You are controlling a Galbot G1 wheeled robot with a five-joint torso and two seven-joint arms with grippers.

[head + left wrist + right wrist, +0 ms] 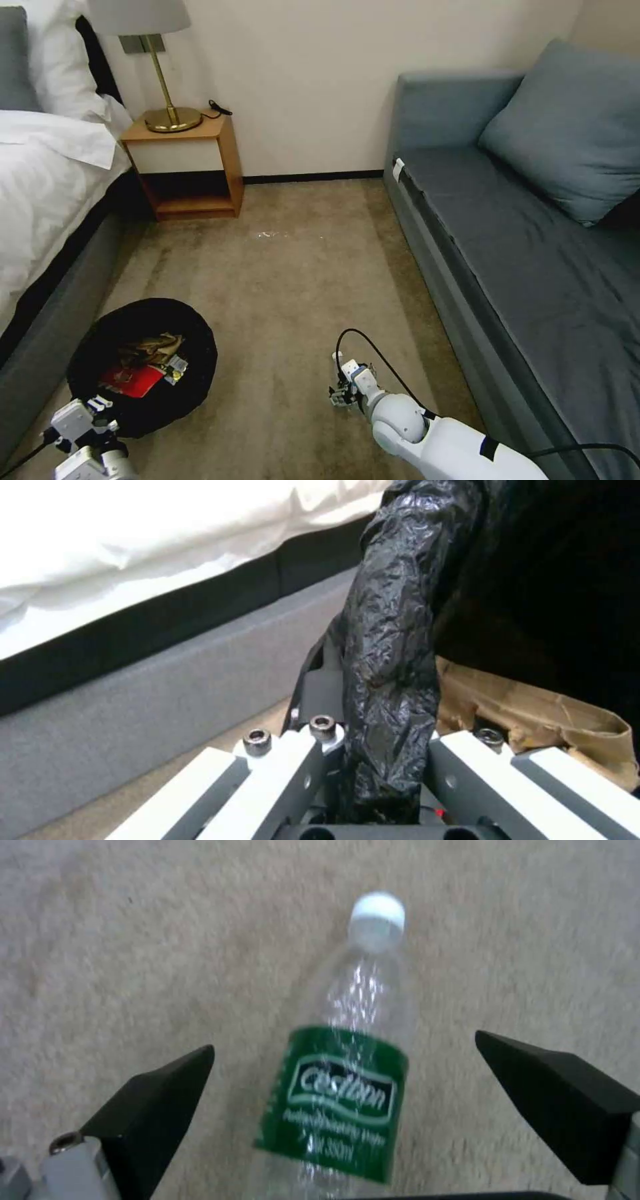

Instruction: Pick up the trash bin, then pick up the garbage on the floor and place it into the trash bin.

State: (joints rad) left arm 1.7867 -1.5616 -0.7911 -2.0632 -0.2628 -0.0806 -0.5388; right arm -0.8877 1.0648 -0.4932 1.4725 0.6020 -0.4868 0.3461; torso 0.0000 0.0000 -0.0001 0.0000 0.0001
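A: Item 1, near, lower left of head view?
B: Left gripper [100, 405], clamped on rim of trash bin [143, 363]; wrist view shows bag-covered rim pinched btwn its fingers [467, 770]. Arm low beside the bed [40, 200].

A: Contents?
B: Red-and-white wrapper [132, 380], tan paper scrap [150, 347], plus other litter.

A: Item 2?
B: Right gripper [343, 393], lower centre, pointed down at carpet. Jaws spread wide, holding nothing, either side of the bottle [347, 1080], which lies on its side.

A: Step?
B: Likely not last pickup. Next: lower, close on labelled mid-body; round, may roll.

A: Far?
B: Nightstand [187, 160], upper left; sofa [520, 233], right.
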